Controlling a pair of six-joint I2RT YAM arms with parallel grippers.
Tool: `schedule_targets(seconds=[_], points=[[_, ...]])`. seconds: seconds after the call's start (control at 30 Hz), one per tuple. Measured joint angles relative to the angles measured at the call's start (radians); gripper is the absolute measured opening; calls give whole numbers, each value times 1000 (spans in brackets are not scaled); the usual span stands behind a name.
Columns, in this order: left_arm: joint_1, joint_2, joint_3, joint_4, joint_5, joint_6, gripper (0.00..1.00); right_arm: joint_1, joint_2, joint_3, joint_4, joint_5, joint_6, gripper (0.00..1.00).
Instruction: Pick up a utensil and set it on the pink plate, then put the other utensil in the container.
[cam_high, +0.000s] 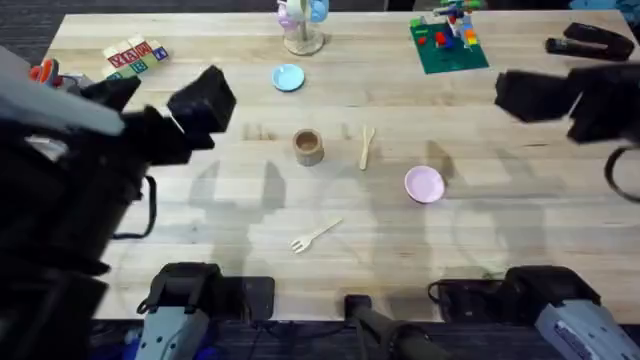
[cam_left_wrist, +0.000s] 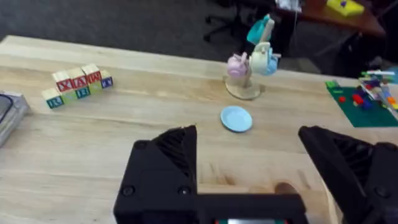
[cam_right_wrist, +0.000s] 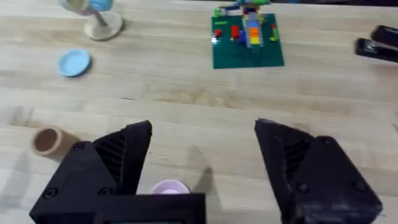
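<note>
- Fork (cam_high: 316, 236): small, pale wood, lying flat on the table (cam_high: 200, 210) near the front edge, between the two arm bases, tines toward the left arm's side. Untouched. Judged light and stiff, with a thin flat profile that sits low on the wood; likely best pinched across the handle's middle, fingers set down either side.
- Tongs (cam_high: 367, 146): pale wood, lying flat mid-table, roughly end-on to the arms, just to the right of the container. Judged equally light and rigid; the narrow handle is the likelier hold.
- Pink plate (cam_high: 424, 184): small, round, shallow rim, right of centre, bare. Its edge is visible between the right fingers in the right wrist view. Light; may slide if nudged.
- Container (cam_high: 308, 147): light-brown wooden cup, upright, mouth open, centre of table. Narrow opening; may tip if the tongs knock its rim.
- Left gripper (cam_left_wrist: 249, 158): raised over the table's left side, fingers spread wide, holding nothing.
- Right gripper (cam_right_wrist: 202, 155): raised at the right side, fingers spread wide, holding nothing.
- Light-blue dish (cam_high: 288, 77): farther back; not part of the job.
</note>
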Motion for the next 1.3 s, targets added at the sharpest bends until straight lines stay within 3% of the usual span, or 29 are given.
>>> schedule_targets(seconds=[0.23, 0.5, 0.67, 1.0, 1.13, 1.3], points=[[0, 216, 214, -166, 39, 3, 992, 0, 140, 124, -51, -78, 0, 995], [0, 421, 388, -282, 54, 3, 993, 0, 178, 162, -101, -101, -7, 995], [0, 469, 407, -294, 54, 4, 993, 0, 178, 164, -119, -167, -80, 994], [0, 486, 409, -298, 57, 78, 993, 10, 254, 169, -231, -467, -363, 995], [0, 486, 409, -300, 57, 127, 993, 77, 316, 169, -277, -522, -473, 995], [0, 486, 409, -318, 64, 236, 992, 233, 373, 169, -294, -534, -626, 995]])
